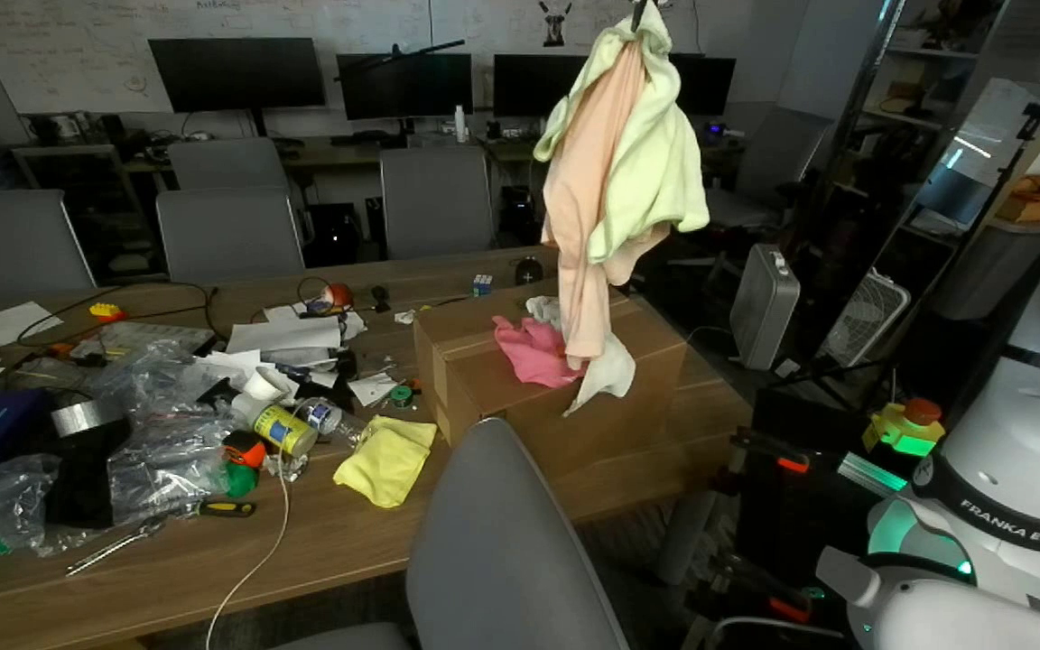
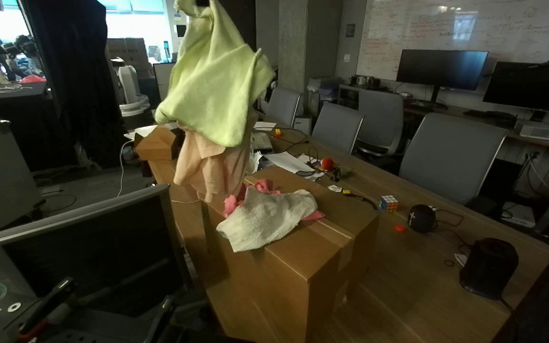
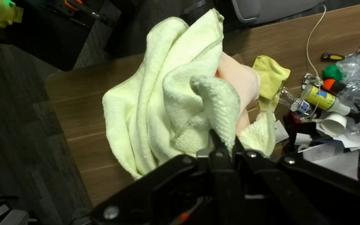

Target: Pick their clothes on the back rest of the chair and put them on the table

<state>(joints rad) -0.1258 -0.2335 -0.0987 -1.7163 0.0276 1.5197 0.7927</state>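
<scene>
My gripper (image 3: 225, 140) is shut on the light green cloth (image 3: 167, 93), pinching a fold between its fingertips. The green cloth hangs high above the table (image 1: 348, 551) in both exterior views (image 1: 655, 171) (image 2: 212, 85). A peach cloth (image 1: 588, 181) hangs with it, lower down; its top is hidden among the green folds. The peach cloth's lower end overlaps the pink cloth in an exterior view; I cannot tell whether they touch. The chair's grey backrest (image 1: 502, 542) stands at the table's near edge, with no cloth on its visible part.
A cardboard box (image 2: 274, 276) stands on the table under the hanging cloths. A pink cloth (image 1: 533, 352) and a white cloth (image 2: 269, 216) lie on it. A yellow cloth (image 1: 385, 460), a spray bottle (image 1: 281, 426) and plastic bags (image 1: 168, 451) lie beside it.
</scene>
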